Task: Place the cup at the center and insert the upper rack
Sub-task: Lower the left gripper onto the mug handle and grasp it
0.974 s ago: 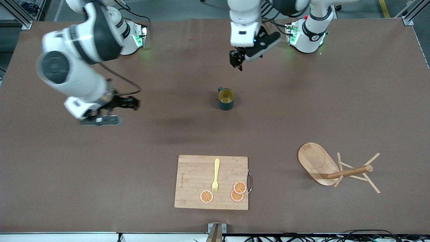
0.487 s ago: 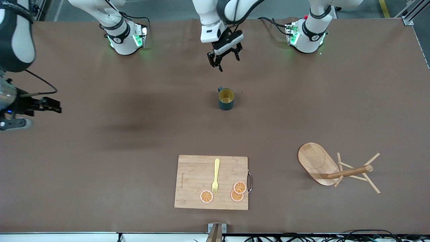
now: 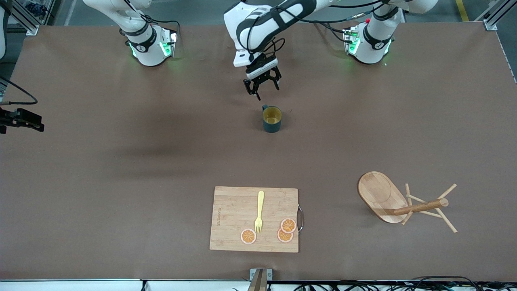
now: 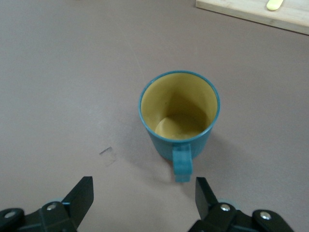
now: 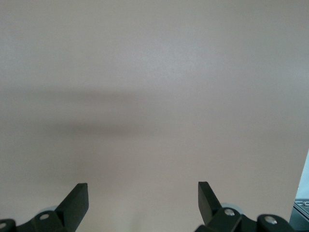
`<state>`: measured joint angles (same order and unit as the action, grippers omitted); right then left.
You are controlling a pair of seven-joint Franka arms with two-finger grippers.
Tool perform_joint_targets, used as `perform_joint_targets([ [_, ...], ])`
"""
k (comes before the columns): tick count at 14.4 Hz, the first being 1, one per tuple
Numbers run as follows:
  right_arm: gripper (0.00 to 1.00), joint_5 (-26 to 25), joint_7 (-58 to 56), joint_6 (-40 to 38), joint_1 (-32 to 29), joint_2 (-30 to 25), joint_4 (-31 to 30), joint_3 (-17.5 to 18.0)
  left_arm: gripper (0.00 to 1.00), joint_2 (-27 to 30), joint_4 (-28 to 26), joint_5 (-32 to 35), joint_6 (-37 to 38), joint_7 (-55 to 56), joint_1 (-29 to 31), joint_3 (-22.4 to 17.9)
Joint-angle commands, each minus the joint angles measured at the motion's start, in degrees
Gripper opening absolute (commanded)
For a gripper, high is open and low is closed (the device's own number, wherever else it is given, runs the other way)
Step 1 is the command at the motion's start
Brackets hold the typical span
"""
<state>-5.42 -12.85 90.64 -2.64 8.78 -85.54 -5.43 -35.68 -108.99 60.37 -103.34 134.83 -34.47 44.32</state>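
The cup (image 3: pixel 272 119), dark teal with a yellow inside, stands upright near the table's middle. In the left wrist view the cup (image 4: pixel 178 116) has its handle turned toward my fingers. My left gripper (image 3: pixel 261 87) is open and empty, over the bare table just beside the cup's handle side; it also shows in the left wrist view (image 4: pixel 145 195). The upper rack (image 3: pixel 404 202), a wooden mug tree, stands upright toward the left arm's end, nearer the camera. My right gripper (image 3: pixel 24 120) is open and empty at the right arm's end; its wrist view (image 5: pixel 143 198) shows mostly bare table.
A bamboo cutting board (image 3: pixel 230 210) lies near the front edge with a yellow fork (image 3: pixel 259 211) and three orange slices (image 3: pixel 284 230) on it. Its corner shows in the left wrist view (image 4: pixel 251 12). The table edge shows in the right wrist view (image 5: pixel 303 203).
My left gripper has come down and turned toward the cup. My right arm has swung out to the right arm's end of the table. Cup and rack have not moved.
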Motion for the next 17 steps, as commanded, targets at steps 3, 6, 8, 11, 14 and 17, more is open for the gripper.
perform_joint_targets([
  [3, 1.0, -0.82, 0.72, -0.72, -1.22, 1.51, 1.61, 1.13, 0.91, -3.25, 1.23, 5.09, 1.48, 0.26, -3.58, -3.02],
  [6, 1.0, -0.56, 0.72, -0.9, -0.52, 1.24, 1.69, 1.21, 0.88, -5.53, 1.15, 11.59, 1.48, 5.42, -3.67, -3.02],
  [8, 1.0, -0.39, 0.55, -2.73, -0.52, 0.8, 1.61, 1.48, 0.86, -5.98, 0.71, 12.93, 1.48, 6.58, -4.02, -3.1],
  [11, 1.0, -0.03, 0.46, -4.24, -0.34, -1.13, 1.34, 1.65, 0.84, -6.33, 0.62, 13.19, 1.92, 6.5, -4.64, -3.71],
  [14, 1.0, 1.1, 0.37, -6.25, -0.17, -3.94, 1.08, 1.57, 0.83, -6.24, 0.71, 14.33, 1.92, 7.02, -9.71, -9.23],
  [17, 1.0, 2.07, 0.37, -8.19, -0.52, -5.43, 0.99, 1.3, 0.8, -6.42, 0.79, 16.44, 1.92, 8.08, -11.14, -11.45],
])
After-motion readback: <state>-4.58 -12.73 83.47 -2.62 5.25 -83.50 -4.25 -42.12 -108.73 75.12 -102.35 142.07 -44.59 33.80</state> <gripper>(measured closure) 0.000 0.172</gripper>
